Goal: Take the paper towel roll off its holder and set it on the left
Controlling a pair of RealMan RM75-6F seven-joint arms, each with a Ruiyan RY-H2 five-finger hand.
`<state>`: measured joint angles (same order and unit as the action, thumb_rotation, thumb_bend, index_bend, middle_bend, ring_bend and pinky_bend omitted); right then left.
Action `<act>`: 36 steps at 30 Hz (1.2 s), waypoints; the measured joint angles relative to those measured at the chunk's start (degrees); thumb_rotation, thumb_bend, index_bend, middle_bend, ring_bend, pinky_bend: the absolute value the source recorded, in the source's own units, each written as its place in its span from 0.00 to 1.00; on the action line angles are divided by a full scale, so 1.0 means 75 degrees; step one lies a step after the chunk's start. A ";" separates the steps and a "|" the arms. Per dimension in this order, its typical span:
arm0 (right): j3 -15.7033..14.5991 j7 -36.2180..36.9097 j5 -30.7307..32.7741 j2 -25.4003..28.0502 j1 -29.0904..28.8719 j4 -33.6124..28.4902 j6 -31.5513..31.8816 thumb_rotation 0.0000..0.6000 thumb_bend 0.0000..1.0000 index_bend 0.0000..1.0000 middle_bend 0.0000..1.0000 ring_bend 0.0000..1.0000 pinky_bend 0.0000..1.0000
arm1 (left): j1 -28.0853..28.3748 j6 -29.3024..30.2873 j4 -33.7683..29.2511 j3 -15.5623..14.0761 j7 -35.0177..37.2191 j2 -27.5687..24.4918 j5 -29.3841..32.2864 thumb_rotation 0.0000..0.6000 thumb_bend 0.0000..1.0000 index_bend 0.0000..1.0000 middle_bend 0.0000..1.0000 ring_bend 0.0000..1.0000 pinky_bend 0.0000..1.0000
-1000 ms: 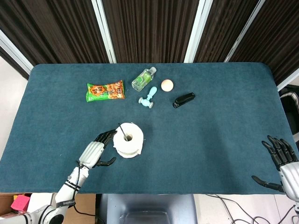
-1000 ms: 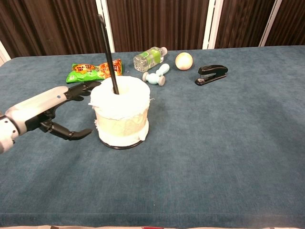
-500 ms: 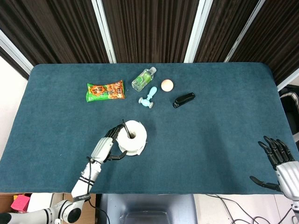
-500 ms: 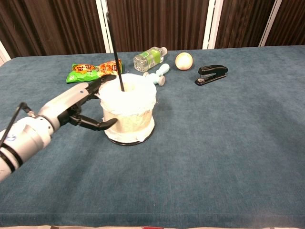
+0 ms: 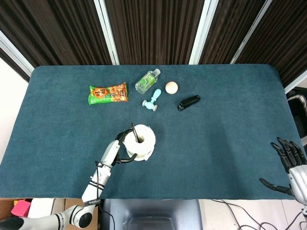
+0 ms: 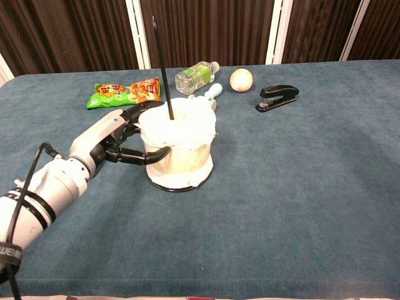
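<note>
Left hand (image 6: 115, 140) wraps its fingers around the side of the paper towel roll (image 6: 179, 142), clamped on it. Roll sits on its holder (image 6: 182, 182) at lower centre-left of the table (image 5: 230, 120), black rod through the core (rod tilted slightly). Right hand (image 5: 293, 165) at lower right edge, fingers spread, holding nothing.

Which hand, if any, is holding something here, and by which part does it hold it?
The left hand grips the paper towel roll around its side wall. The right hand holds nothing.
</note>
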<state>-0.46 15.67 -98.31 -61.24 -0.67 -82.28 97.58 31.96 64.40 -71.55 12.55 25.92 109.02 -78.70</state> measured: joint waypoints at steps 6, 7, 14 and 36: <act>0.0013 0.0014 0.0010 -0.0011 0.0001 0.0004 0.0000 1.00 0.12 0.00 0.00 0.00 0.13 | -0.0080 0.0593 0.0542 -0.0058 0.0514 0.0342 -0.0369 1.00 0.33 0.63 0.59 0.44 0.37; 0.0012 0.0012 0.0011 -0.0010 -0.0001 0.0001 -0.0010 1.00 0.12 0.00 0.00 0.00 0.13 | -0.0092 0.0654 0.0551 -0.0063 0.0557 0.0343 -0.0398 1.00 0.33 0.63 0.59 0.44 0.37; 0.0032 0.0013 0.0063 0.0004 -0.0016 -0.0037 -0.0064 1.00 0.12 0.00 0.00 0.00 0.13 | -0.0070 0.1110 0.0215 0.0068 0.0468 0.0009 -0.0696 1.00 0.33 0.63 0.59 0.44 0.38; 0.0044 -0.0159 0.0194 0.0030 -0.0122 -0.0186 -0.0415 1.00 0.12 0.00 0.00 0.00 0.13 | 0.0304 0.0891 -0.4750 0.1670 -0.2601 -0.4309 -0.0243 1.00 0.33 0.60 0.60 0.44 0.41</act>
<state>-0.13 14.47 -96.86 -61.02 -1.59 -83.67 94.46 34.24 71.08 -107.17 25.08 6.41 76.70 -80.52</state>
